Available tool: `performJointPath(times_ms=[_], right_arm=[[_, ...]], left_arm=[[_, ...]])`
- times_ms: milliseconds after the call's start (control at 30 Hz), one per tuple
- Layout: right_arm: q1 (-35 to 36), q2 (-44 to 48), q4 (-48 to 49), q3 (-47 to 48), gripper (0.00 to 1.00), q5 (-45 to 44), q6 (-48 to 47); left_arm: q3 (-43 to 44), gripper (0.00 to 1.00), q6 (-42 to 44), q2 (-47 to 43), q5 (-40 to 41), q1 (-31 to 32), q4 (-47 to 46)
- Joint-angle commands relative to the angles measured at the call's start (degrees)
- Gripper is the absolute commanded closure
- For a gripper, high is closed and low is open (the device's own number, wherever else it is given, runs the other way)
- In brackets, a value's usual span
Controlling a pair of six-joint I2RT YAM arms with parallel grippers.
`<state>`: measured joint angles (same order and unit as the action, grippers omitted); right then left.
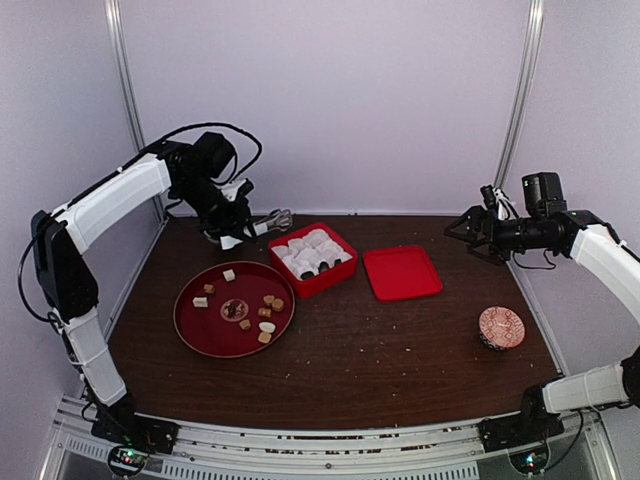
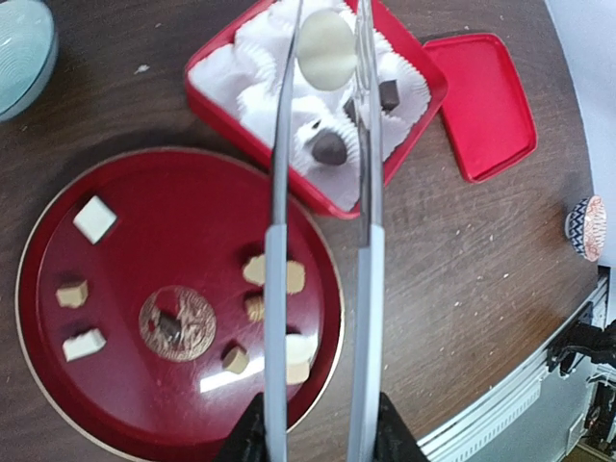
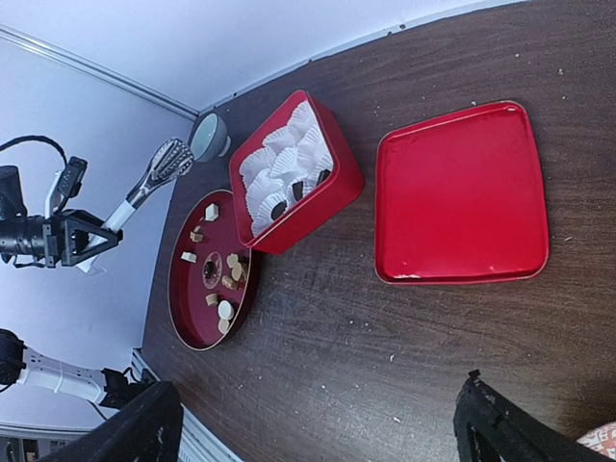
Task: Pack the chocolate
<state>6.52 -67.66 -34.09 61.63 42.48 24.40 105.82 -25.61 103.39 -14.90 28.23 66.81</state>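
Note:
My left gripper [image 2: 318, 428] is shut on the handles of metal tongs [image 2: 277, 289]. Their tips pinch a cream-white round chocolate [image 2: 325, 48] above the red box [image 2: 217, 106], which is lined with white paper cups. Three dark pieces [image 2: 329, 146] lie in cups there. Several tan, cream and brown chocolates [image 2: 94, 218] are spread over the round red plate [image 2: 144, 404]. From above, the left gripper [image 1: 232, 225] hangs behind the plate [image 1: 200, 335], with the tongs [image 1: 272, 220] reaching toward the box [image 1: 335, 275]. My right gripper [image 3: 318, 433] stands open and empty, raised at the far right [image 1: 470, 232].
The red lid [image 1: 401, 272] lies flat to the right of the box. A small patterned bowl [image 1: 501, 327] sits near the right edge. A pale blue bowl [image 2: 19, 48] stands at the back left, behind the plate. Crumbs dot the dark wooden table.

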Motion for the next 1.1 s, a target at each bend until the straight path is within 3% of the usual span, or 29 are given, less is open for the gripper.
performJointPath(times_ms=[0, 200, 433, 1067], right_arm=[[0.4, -0.1, 0.8, 1.7, 0.0, 0.3, 0.7], [0.5, -1.8, 0.4, 2.7, 0.0, 1.5, 0.4], [0.4, -1.0, 2.6, 0.7, 0.0, 0.3, 1.5], [0.4, -1.0, 2.9, 0.3, 0.0, 0.5, 1.4]], left_arm=[[6.2, 0.79, 1.4, 4.9, -4.1, 0.6, -5.1], [14.6, 0.79, 2.5, 15.1, -5.8, 2.5, -5.2], [18.0, 0.78, 2.5, 22.1, -6.5, 4.2, -7.4], [22.4, 0.63, 0.8, 28.7, -5.9, 4.3, -8.5]])
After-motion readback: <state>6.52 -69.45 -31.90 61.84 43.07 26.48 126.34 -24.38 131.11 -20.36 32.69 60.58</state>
